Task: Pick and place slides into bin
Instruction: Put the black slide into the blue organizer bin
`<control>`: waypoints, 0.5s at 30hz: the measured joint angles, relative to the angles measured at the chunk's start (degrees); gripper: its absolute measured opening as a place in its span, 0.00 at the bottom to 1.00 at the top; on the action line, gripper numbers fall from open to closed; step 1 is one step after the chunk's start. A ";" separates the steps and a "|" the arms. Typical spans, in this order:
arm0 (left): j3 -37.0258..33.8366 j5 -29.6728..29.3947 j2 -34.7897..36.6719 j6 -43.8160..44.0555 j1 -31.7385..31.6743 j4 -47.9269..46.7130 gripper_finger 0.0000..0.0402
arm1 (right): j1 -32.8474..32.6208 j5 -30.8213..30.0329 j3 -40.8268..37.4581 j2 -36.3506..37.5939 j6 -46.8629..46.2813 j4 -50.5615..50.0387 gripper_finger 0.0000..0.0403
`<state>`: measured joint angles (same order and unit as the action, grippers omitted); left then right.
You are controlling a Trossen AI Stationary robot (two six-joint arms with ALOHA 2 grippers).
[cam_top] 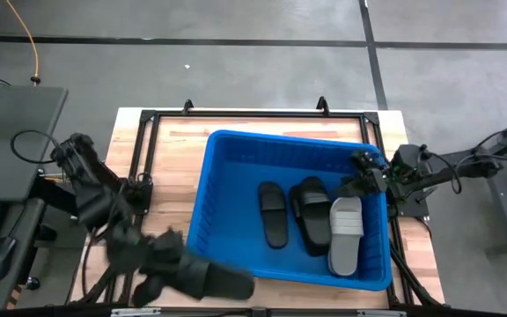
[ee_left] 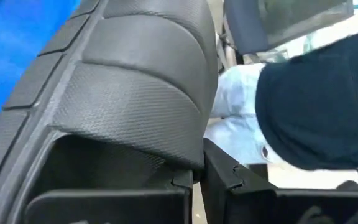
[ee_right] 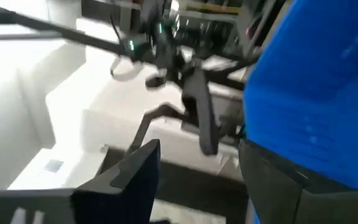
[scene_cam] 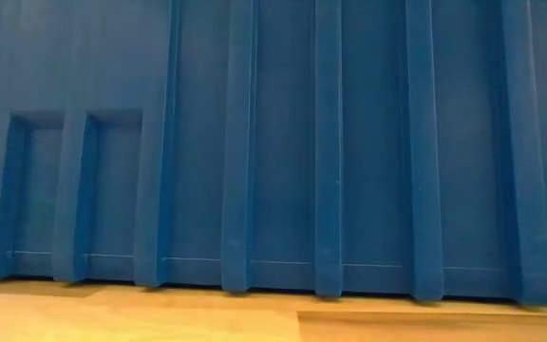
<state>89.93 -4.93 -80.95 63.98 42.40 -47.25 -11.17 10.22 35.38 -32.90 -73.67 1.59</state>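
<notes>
**Fourth slide on its way to the bin**

We start with the bench (cam_top: 170,132), a wooden top inside a black frame, which carries everything. On it sits the bin (cam_top: 236,154), bright blue and ribbed, filling most of the bench's middle and right; in the low view its wall blocks all else. Three slides already lie on its floor, side by side: a black one (cam_top: 273,214), a second black one (cam_top: 311,216) and a light grey one (cam_top: 346,233), the grey nearest the right wall.

Our left arm reaches along the near left corner of the bench, just outside the bin. Its left pincer (cam_top: 161,264) is pressed together on a black slide (cam_top: 214,280), and the left wrist view shows the textured strap band pinched between the fingers. We judge the sandal is held by its strap so it can be swung over the rim and dropped.

The right pincer (cam_top: 366,172) hovers over the bin's right rim, fingers spread and empty, probably parked clear of the drop.

We can read no brand, label or writing anywhere.
</notes>
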 joint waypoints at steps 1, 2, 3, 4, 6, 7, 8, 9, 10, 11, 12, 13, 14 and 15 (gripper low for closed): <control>0.97 1.82 0.00 -1.83 -2.41 -1.01 0.00 | -0.13 0.83 0.09 -0.90 -0.20 0.43 0.51; 1.55 3.87 0.00 -4.01 -4.96 -1.21 0.00 | -0.21 1.34 0.26 -1.78 -0.35 0.32 0.51; 1.92 5.81 0.00 -6.67 -7.55 -1.09 0.00 | -0.26 1.80 0.54 -2.74 -0.22 0.09 0.51; 2.11 7.68 -0.02 -9.46 -10.00 -1.03 0.00 | -0.26 2.08 1.02 -3.75 0.44 -0.20 0.51; 2.16 11.58 -0.04 -13.87 -14.65 -1.12 0.00 | -0.25 2.09 1.89 -5.73 2.35 -0.61 0.51; 2.16 14.12 -0.06 -16.27 -16.99 -1.14 0.00 | -0.27 2.07 2.38 -6.71 3.12 -0.77 0.51; 2.16 16.48 -0.15 -18.74 -19.36 -1.00 0.00 | -0.27 1.88 2.86 -7.72 3.75 -0.94 0.51; 2.16 18.65 -0.35 -20.83 -21.46 -0.62 0.00 | -0.27 1.75 3.44 -8.97 4.69 -1.05 0.51; 2.16 20.79 -0.53 -22.37 -23.29 -0.02 0.00 | -0.27 1.78 4.10 -10.06 5.49 -1.36 0.51; 2.14 22.70 -0.64 -23.59 -24.77 0.59 0.00 | -0.27 1.98 4.74 -11.14 6.13 -1.85 0.51; 2.14 24.59 -0.68 -24.98 -26.30 1.58 0.00 | -0.27 2.33 5.51 -12.31 6.69 -2.42 0.51; 2.14 26.34 -0.68 -26.36 -27.73 3.08 0.00 | -0.27 2.58 6.35 -13.45 7.42 -2.75 0.51; 2.16 27.83 -0.64 -27.57 -29.13 4.35 0.00 | -0.27 2.99 7.23 -14.55 8.04 -2.84 0.51; 2.22 29.16 -0.57 -28.33 -30.33 4.70 0.00 | -0.30 3.38 8.18 -15.67 8.18 -2.85 0.52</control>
<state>92.15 24.23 -81.52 35.65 12.08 -42.55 -11.48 13.61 43.55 -48.57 -65.49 -1.27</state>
